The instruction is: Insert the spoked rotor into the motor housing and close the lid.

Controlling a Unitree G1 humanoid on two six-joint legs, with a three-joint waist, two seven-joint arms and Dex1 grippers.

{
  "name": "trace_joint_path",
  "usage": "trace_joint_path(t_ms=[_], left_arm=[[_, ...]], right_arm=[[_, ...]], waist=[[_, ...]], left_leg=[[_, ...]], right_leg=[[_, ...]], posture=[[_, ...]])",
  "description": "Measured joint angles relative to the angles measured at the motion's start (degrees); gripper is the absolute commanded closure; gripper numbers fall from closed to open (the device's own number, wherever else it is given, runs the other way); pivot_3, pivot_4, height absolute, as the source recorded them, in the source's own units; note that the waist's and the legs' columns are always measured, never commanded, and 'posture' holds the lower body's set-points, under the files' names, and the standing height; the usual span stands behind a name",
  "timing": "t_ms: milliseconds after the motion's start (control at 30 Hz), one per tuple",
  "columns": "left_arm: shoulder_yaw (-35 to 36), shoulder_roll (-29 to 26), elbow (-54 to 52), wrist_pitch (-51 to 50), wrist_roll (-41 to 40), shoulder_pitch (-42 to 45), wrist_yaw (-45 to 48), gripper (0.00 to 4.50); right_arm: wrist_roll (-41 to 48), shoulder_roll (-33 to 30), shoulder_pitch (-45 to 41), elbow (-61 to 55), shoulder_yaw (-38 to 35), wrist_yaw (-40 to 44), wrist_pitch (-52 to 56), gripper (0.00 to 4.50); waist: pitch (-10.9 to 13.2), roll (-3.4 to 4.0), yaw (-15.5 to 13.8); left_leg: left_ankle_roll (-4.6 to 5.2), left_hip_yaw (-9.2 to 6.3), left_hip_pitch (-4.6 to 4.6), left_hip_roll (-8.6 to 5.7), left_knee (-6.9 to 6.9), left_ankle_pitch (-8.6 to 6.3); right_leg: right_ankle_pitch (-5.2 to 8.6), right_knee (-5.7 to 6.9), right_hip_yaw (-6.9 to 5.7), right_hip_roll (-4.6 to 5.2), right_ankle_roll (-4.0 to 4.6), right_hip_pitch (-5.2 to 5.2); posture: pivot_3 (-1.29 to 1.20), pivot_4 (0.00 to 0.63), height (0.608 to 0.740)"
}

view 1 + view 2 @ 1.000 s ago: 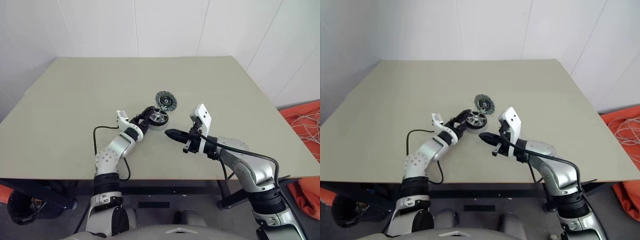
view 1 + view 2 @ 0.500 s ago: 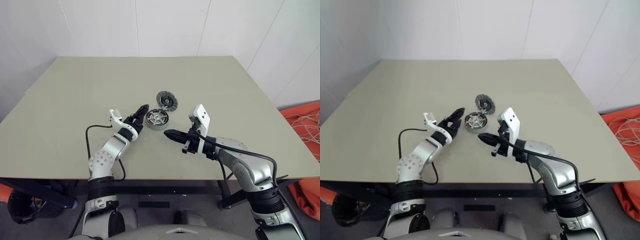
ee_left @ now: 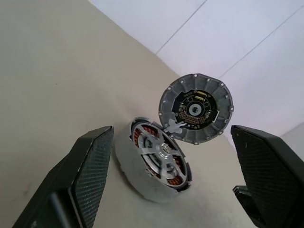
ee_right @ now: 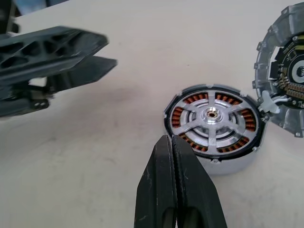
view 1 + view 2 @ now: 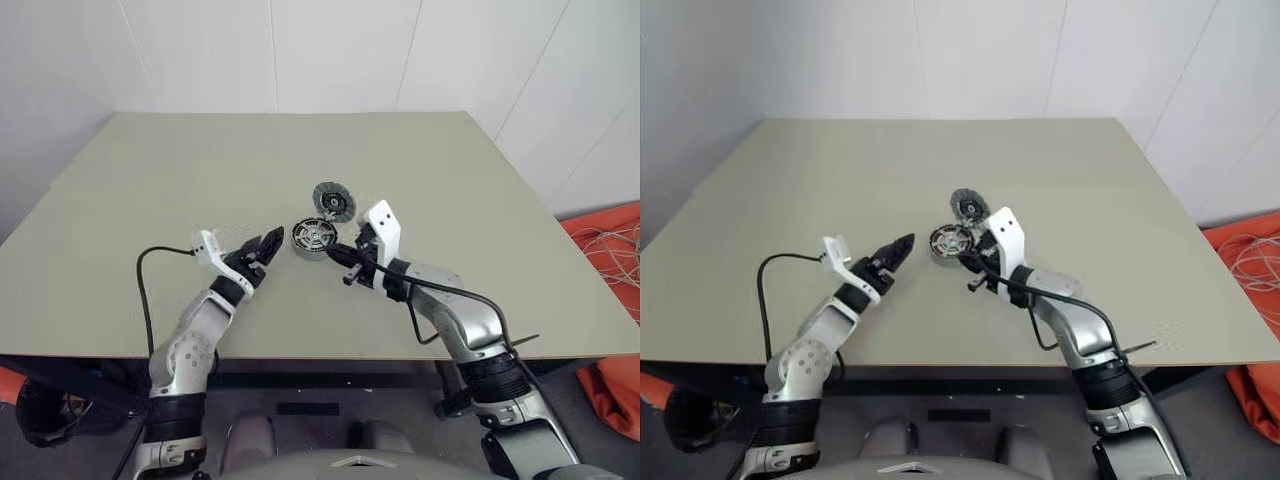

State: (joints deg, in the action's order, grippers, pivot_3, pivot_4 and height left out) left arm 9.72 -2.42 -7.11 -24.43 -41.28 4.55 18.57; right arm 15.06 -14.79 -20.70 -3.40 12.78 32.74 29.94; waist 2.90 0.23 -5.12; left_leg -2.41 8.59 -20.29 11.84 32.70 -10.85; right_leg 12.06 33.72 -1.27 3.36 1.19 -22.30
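The right end effector (image 4: 173, 142) is seen with its two black fingers pressed together, nothing held between them, its tip just beside the near rim of the motor housing (image 4: 223, 164). The left end effector (image 5: 262, 245) is spread wide and empty, set apart from the housing on the counter (image 5: 150, 190) and pointed toward it.

The spoked rotor (image 4: 213, 116) is found already seated in the housing: its six spokes and hub lie flat over the copper windings, level with the rim as far as can be judged. The lid (image 3: 195, 108) is laid open on the counter, ribbed inner face up, joined to the housing at a small hinge on the far edge.

The step in hand is judged to be the closing of the lid. It is best done with the closed fingertips slipped under the lid's free edge, opposite the hinge, so that the lid is swung over in an arc about the hinge rather than pushed sideways. The housing is light and may be slid across the counter by a flat shove; it could be steadied by the left end effector. A final press is best applied near the lid's centre.
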Motion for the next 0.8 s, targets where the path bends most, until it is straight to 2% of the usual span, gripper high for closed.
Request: trace_joint_path(t_ms=[333, 600, 800], left_arm=[[-3.98, -3.46, -2.97, 5.51, 7.72, -7.40, 3.46, 0.33], [-4.52, -3.08, -3.05, 5.92, 8.19, -7.29, 3.50, 0.33], [-4.59, -3.03, -3.04, 5.83, 8.16, -7.16, 3.50, 0.33]], right_arm=[[-8.48, 8.88, -11.27, 18.07, 3.73, -4.22, -7.97, 4.50], [-11.10, 10.97, -18.49, 33.59, 1.74, -5.56, -14.44, 4.50], [-12.07, 11.69, -21.53, 40.04, -0.87, -6.69, -17.46, 4.50]], waist=[[0.01, 0.01, 1.12], [0.02, 0.02, 1.25], [0.02, 0.02, 1.26]], left_leg=[[0.00, 0.00, -0.01, 0.00, 0.01, 0.00], [-0.01, 0.03, 0.00, 0.00, 0.00, 0.00], [-0.01, 0.04, -0.02, 0.00, 0.00, 0.00]], right_leg=[[-0.01, 0.03, 0.03, 0.02, 0.02, 0.00], [-0.23, 0.07, 0.03, -0.02, 0.42, -0.05], [-0.25, 0.10, 0.03, -0.02, 0.45, -0.06]], posture=[[0.00, 0.000, 0.740], [0.00, 0.000, 0.740], [0.00, 0.000, 0.740]])
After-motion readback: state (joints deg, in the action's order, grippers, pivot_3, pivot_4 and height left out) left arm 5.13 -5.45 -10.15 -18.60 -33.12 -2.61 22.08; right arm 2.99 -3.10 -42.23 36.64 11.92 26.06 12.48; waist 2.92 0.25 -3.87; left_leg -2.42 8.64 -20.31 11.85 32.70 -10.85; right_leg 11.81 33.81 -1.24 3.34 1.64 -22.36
